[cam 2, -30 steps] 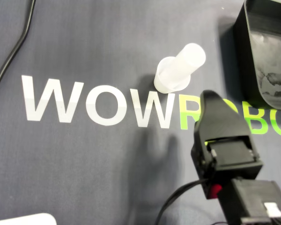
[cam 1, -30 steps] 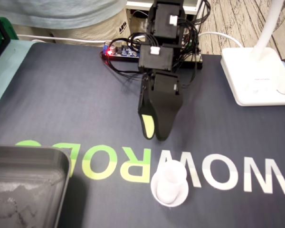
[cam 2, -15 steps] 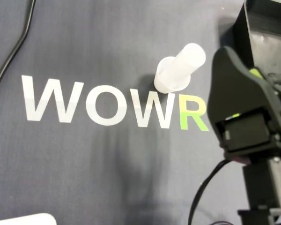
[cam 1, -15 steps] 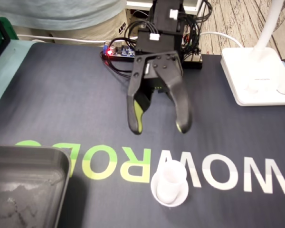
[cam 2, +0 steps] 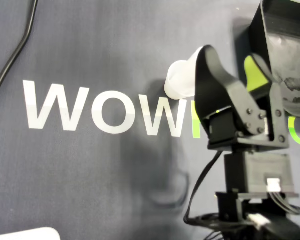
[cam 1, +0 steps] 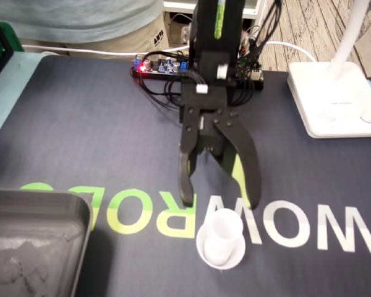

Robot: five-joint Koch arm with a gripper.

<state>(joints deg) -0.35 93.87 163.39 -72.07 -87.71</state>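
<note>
A white plastic cylinder (cam 1: pixel 221 238) stands upright on its wider round base on the dark mat, at the "W" of the printed lettering. My black gripper (cam 1: pixel 220 202) with green pads hangs open just behind it in the fixed view, its fingertips spread wider than the cylinder. In the overhead view one finger of the gripper (cam 2: pixel 230 55) covers the top of the cylinder (cam 2: pixel 179 82), and the gap between the jaws lies just to its right. Nothing is held between the fingers.
A dark grey tray (cam 1: pixel 31 241) sits at the lower left of the fixed view and at the upper right of the overhead view (cam 2: pixel 285 20). A white lamp base (cam 1: pixel 334 99) stands at the right. A controller board with cables (cam 1: pixel 161 65) lies behind the arm.
The gripper has stayed part open. It has swung forward over the lettering, up to the white cylinder.
</note>
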